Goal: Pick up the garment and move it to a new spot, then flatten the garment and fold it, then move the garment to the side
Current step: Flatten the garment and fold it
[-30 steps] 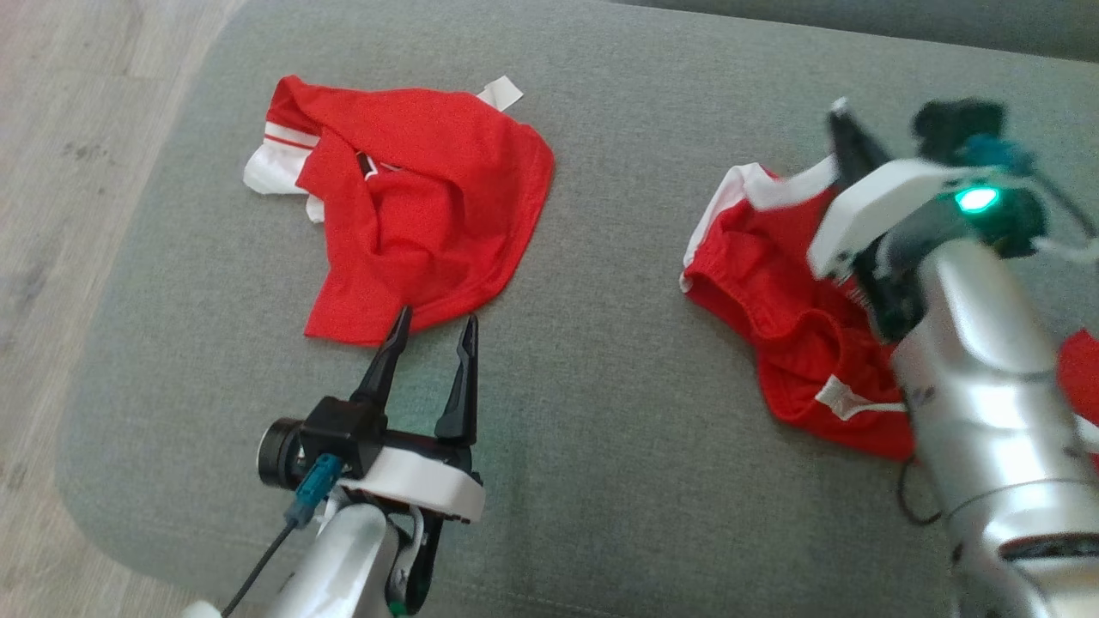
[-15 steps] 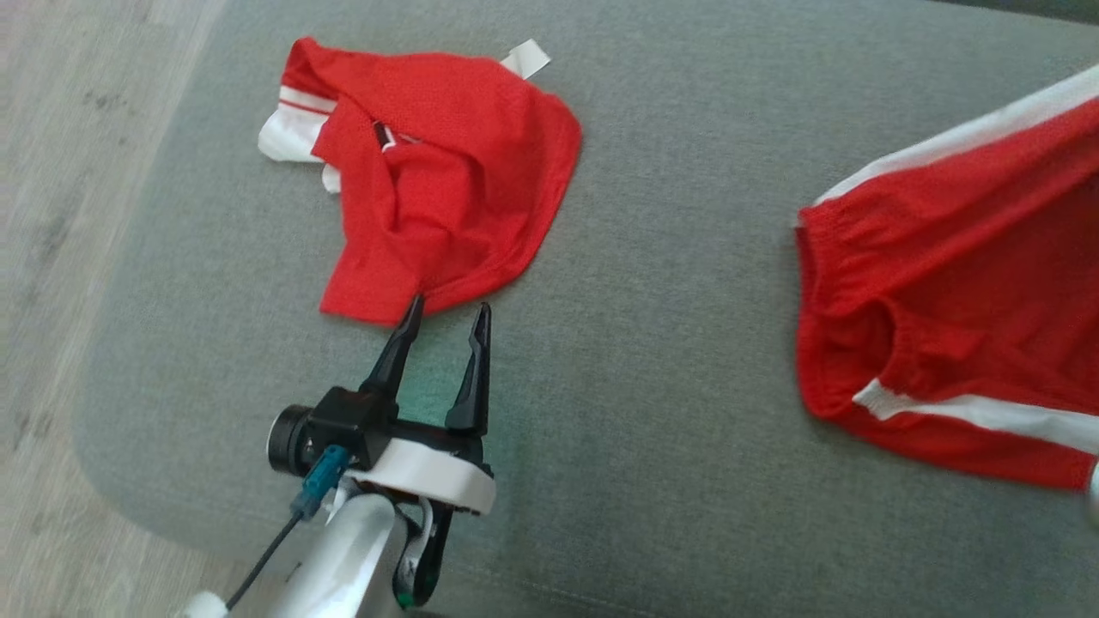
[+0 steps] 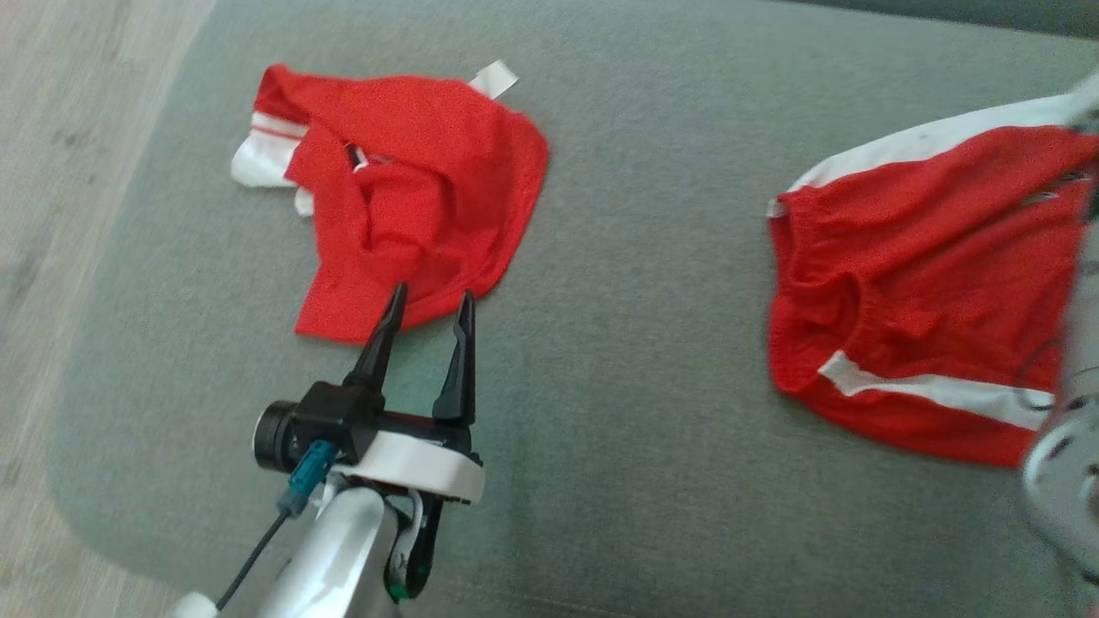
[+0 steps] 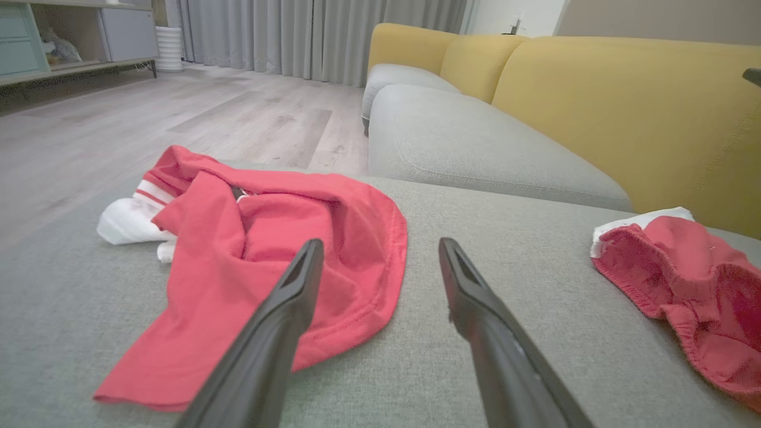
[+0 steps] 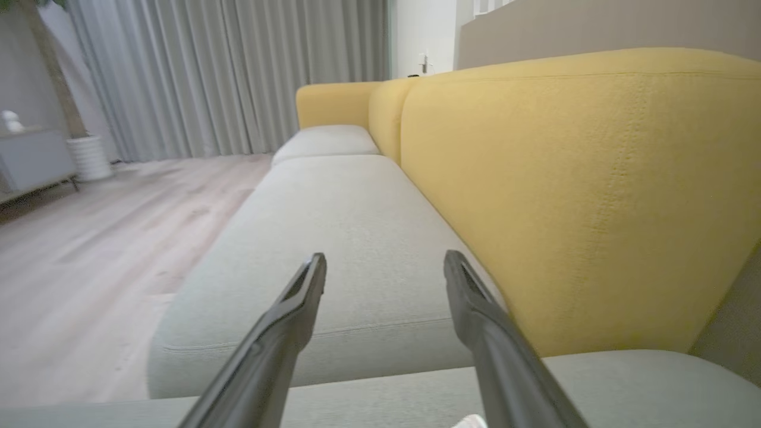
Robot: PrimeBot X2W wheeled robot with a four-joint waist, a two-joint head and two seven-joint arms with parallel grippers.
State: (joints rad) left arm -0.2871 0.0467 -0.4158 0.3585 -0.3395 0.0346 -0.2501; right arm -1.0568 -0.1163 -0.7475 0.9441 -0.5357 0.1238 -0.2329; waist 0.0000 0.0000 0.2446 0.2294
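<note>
**Both jaws open, shorts lying loose on the right of the seat**

I have two red pieces on the grey seat cushion (image 3: 644, 360), well apart. The red shorts (image 3: 919, 283) lie at my right, waistband toward the middle and white side stripe facing me, partly spread but still rumpled around the waistband. Nothing grips them. I take them to be the garment I am working on, since they sit under my right forearm (image 3: 1065, 463), though I cannot be sure.

The right jaws stand wide and hold nothing. Their fingers (image 5: 285, 333) point past the seat toward the yellow backrest (image 5: 565, 178), so that arm is lifted clear of the cloth, which leaves the shorts free to settle.

The left jaws are open just as wide and also empty. Their fingers (image 3: 382, 343) hover near the front hem of the crumpled red shirt (image 3: 412, 197) without pinching it. I read that as a parked pose, kept low and out of the right arm's way.

My judgement is that flattening comes next. The bunched waistband needs pulling out before any fold will hold.
</note>
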